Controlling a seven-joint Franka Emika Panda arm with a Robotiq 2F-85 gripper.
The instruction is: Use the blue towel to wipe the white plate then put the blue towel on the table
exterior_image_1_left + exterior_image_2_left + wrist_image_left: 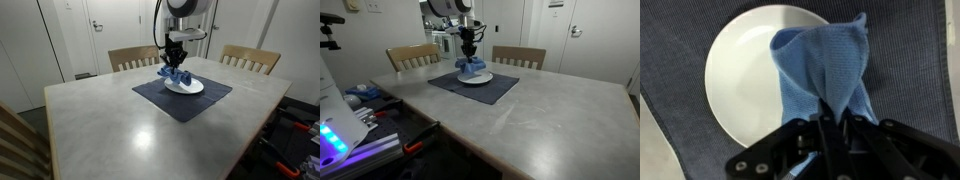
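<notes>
My gripper (830,118) is shut on the blue towel (820,65), which hangs down from the jaws onto the white plate (740,75). In the wrist view the towel covers the plate's right side and spills over onto the dark placemat (910,70). In both exterior views the gripper (176,58) (470,50) stands straight above the plate (192,87) (483,78), with the towel (172,74) (468,68) bunched under it and touching the plate.
The plate lies on a dark blue placemat (180,100) (470,88) on a grey table (130,135) (540,115). Two wooden chairs (132,57) (250,57) stand at the far edge. A workbench with clutter (360,110) is beside the table.
</notes>
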